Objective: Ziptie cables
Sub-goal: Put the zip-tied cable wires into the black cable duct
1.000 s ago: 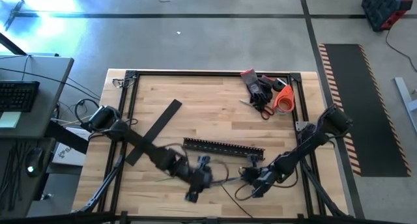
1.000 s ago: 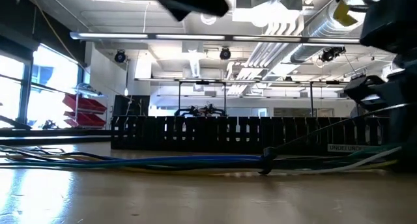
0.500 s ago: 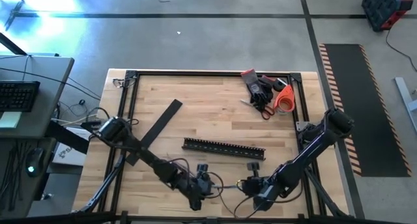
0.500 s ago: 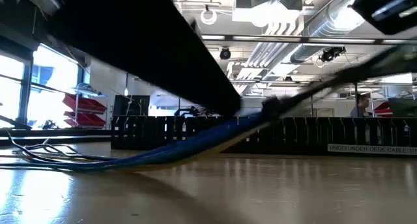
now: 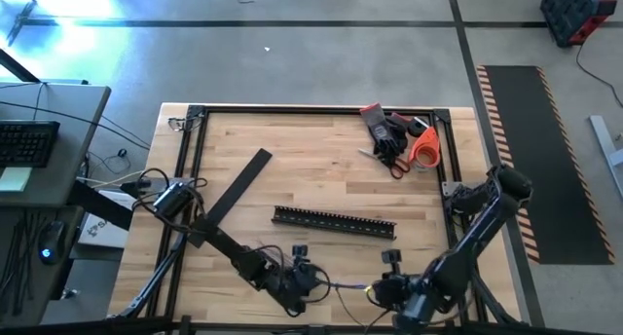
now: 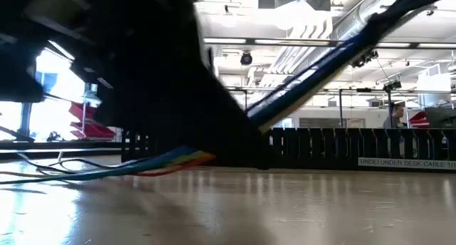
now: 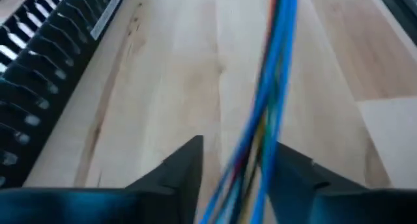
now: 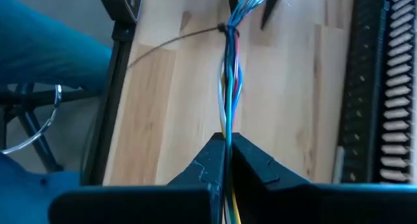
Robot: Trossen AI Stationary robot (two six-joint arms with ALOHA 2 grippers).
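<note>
Left gripper lowered toward the table top, right gripper raised and moved toward the table's near edge; cables (image 8: 230, 87) lifted taut between.

My two dark grippers close on the thin flexible cables (image 8: 229, 87), which show mostly bright blue, with strands of yellow, red and pale white; a thin dark tie (image 8: 225, 30) rings them. The table top of pale wooden planks (image 5: 311, 160) is light tan with brown grain streaks, framed in black bars. At its middle lies the rigid black comb-toothed channel (image 5: 334, 221); toward ten o'clock, the flat matte black strip (image 5: 232, 196). Toward one o'clock sit the red-and-black work gloves (image 5: 383, 129) and an orange roll (image 5: 424, 148). At three o'clock, the dark floor mat (image 5: 531, 150) has yellow-and-black striped edges.
</note>
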